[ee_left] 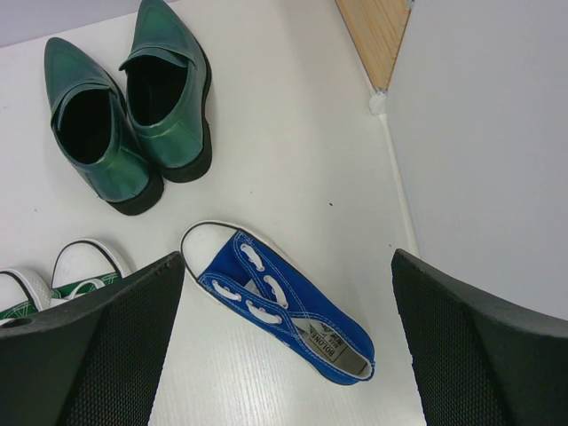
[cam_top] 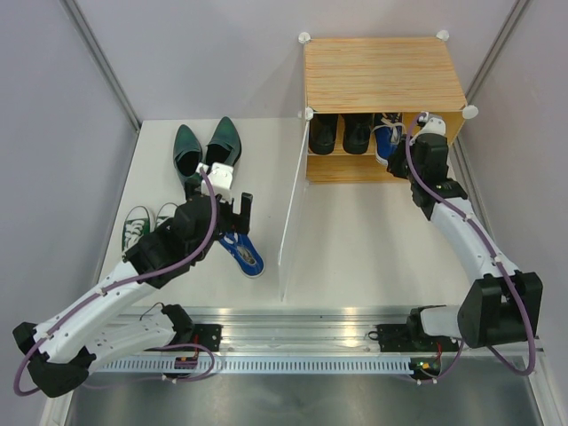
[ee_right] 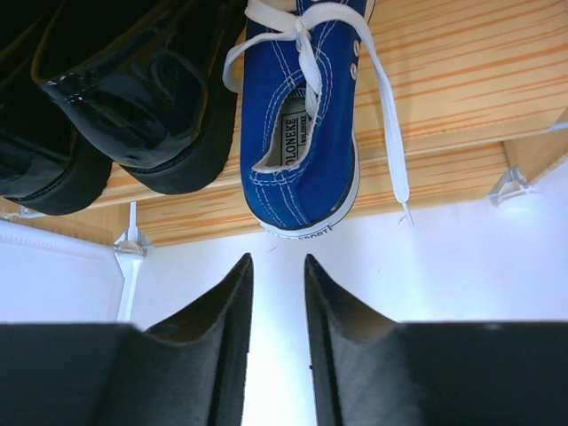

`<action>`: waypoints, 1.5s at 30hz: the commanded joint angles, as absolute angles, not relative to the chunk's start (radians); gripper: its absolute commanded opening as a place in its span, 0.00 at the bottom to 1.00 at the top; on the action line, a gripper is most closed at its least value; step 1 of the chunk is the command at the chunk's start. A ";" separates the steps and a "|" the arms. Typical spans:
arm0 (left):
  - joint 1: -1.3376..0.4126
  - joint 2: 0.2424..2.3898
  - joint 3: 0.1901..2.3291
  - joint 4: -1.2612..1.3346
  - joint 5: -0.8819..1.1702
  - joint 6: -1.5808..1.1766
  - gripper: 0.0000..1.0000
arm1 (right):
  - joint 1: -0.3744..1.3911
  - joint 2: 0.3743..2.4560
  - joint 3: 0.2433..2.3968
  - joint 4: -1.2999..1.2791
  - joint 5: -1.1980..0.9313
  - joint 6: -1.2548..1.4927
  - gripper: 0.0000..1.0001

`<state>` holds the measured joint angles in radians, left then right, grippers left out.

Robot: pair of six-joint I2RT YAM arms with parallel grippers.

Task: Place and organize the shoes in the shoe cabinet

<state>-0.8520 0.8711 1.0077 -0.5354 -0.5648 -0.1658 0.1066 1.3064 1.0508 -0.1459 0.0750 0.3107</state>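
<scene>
Under left tool [ee_left: 284, 348], blue sneaker [ee_left: 282, 304]

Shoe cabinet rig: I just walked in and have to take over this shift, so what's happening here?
The light wood-grain shoe cabinet holds two black leather dress shoes and one blue canvas sneaker on a shelf. The right gripper sits just outside that sneaker's heel, jaws slightly apart, holding nothing. The left gripper hovers wide open above the other blue canvas sneaker on the white table. The dark green pointed leather shoes and green white-toed sneakers wait there too.
</scene>
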 commanded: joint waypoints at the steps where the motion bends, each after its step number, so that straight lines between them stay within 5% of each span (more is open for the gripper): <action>1: -0.847 0.874 1.006 -0.495 -0.546 -0.135 1.00 | 0.103 1.339 1.046 -0.117 0.064 0.325 0.33; 6: -0.845 0.885 1.005 -0.497 -0.548 -0.132 1.00 | 0.104 1.402 1.060 -0.107 0.081 0.331 0.21; 33: -0.847 0.923 1.002 -0.497 -0.561 -0.121 1.00 | 0.101 1.667 1.287 -0.060 0.156 0.287 0.18; 45: -0.847 0.931 1.002 -0.497 -0.558 -0.121 1.00 | 0.100 1.545 1.167 -0.060 0.141 0.314 0.41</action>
